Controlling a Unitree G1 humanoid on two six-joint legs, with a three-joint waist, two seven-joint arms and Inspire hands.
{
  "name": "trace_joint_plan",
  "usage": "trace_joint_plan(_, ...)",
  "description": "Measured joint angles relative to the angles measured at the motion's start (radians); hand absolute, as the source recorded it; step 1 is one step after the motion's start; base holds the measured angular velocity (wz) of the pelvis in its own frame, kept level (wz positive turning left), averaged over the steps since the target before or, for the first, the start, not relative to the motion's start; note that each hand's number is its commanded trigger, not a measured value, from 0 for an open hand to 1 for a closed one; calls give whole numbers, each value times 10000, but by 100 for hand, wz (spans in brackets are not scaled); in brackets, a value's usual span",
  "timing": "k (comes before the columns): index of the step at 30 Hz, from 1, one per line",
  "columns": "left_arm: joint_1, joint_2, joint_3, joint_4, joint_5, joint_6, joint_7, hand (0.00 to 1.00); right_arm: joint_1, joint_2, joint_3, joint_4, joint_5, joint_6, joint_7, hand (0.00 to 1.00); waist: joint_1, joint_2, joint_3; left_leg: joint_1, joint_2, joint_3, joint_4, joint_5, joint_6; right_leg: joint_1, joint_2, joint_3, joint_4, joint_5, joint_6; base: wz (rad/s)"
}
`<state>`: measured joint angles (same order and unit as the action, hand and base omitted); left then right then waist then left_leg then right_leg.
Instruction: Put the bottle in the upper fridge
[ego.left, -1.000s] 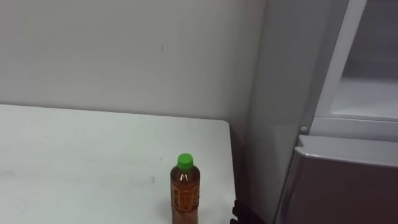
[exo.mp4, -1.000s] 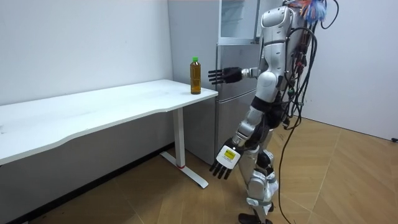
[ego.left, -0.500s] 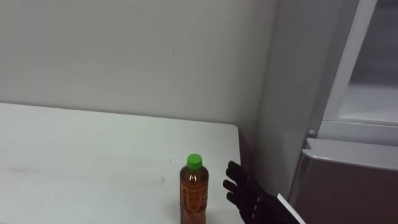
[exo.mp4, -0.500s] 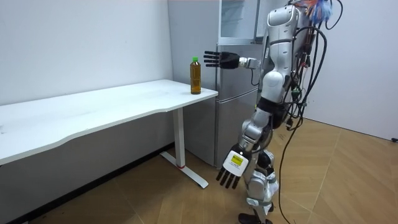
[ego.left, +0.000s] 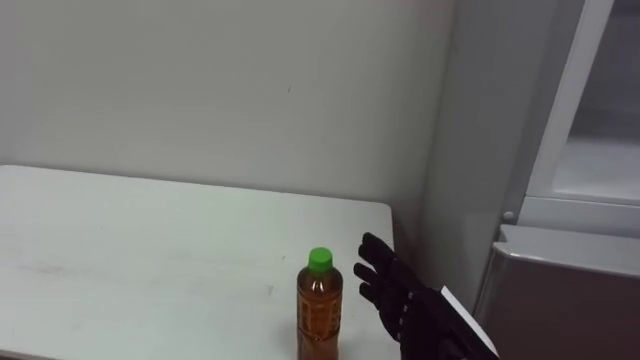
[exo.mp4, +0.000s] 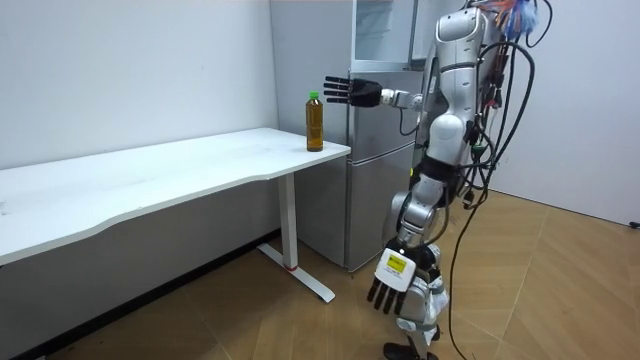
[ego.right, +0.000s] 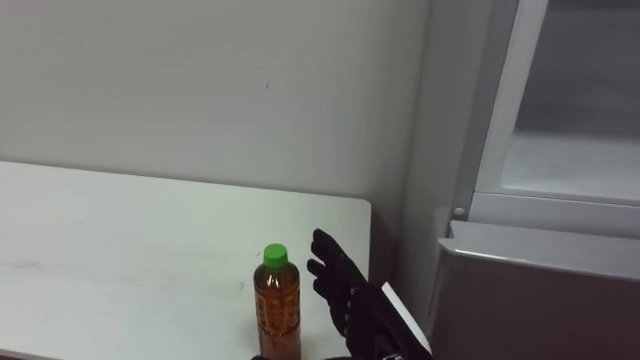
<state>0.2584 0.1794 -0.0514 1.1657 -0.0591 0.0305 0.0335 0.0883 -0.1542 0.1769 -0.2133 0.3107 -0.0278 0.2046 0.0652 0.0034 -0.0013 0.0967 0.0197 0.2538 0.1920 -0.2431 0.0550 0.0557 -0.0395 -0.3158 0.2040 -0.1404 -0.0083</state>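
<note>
A bottle (ego.left: 320, 305) of amber drink with a green cap stands upright near the right end of the white table (ego.left: 150, 250). My right hand (ego.left: 400, 295) is open, fingers spread, raised just to the right of the bottle at cap height and apart from it. In the room view the same right hand (exo.mp4: 345, 91) reaches out level with the top of the bottle (exo.mp4: 314, 122). My left hand (exo.mp4: 392, 285) hangs low beside my leg, fingers relaxed and holding nothing. I stand in front of the fridge, at the table's end.
The grey fridge (ego.left: 560, 290) stands right of the table; its upper compartment (ego.left: 600, 160) is open, with a pale shelf inside. A white wall (ego.left: 200, 90) runs behind the table. Wooden floor (exo.mp4: 560, 300) lies around me.
My right hand has risen and reached forward until it is beside the bottle. My left arm has swung down and back. The eye view has shifted slightly.
</note>
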Motion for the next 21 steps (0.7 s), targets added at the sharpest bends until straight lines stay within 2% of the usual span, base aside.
trace_joint_plan(2, 3, 0, -12, 40, 341, 156, -49, 0, -147, -3, -8, -3, -32, 19, -189, 0, -5, -3, 0, -48, -4, -88, 52, -2, 3, 4, -24, -155, 12, 0, 1, 10)
trace_joint_plan(8, 16, -3, 5, 39, 911, 206, -80, 0, -719, -24, -19, -6, -67, 33, -636, 0, 7, -84, 21, -71, -16, -182, 108, 5, 14, 47, -47, -207, 15, -2, 3, 6)
trace_joint_plan(13, -48, -29, 3, 20, 1031, 332, -213, 0, -920, -60, -45, -3, -53, 33, -1017, 0, 5, -96, 25, -72, -70, -346, 135, 20, 57, 120, -122, -418, 37, -20, 32, 10)
trace_joint_plan(18, -1, -36, 2, 24, 1031, 344, -238, 0, -1176, -96, -47, -5, -40, 33, -1664, 0, 62, -102, 29, -137, -114, -386, 151, 39, 94, 85, -167, -442, 44, -22, 37, 2)
trace_joint_plan(21, 7, -39, -19, 9, 1021, 344, -257, 0, -1223, -99, -24, -5, -77, 33, -2053, 0, 229, -89, 28, -185, -116, -418, 200, 32, 108, 72, -177, -457, 58, -23, 38, 4)
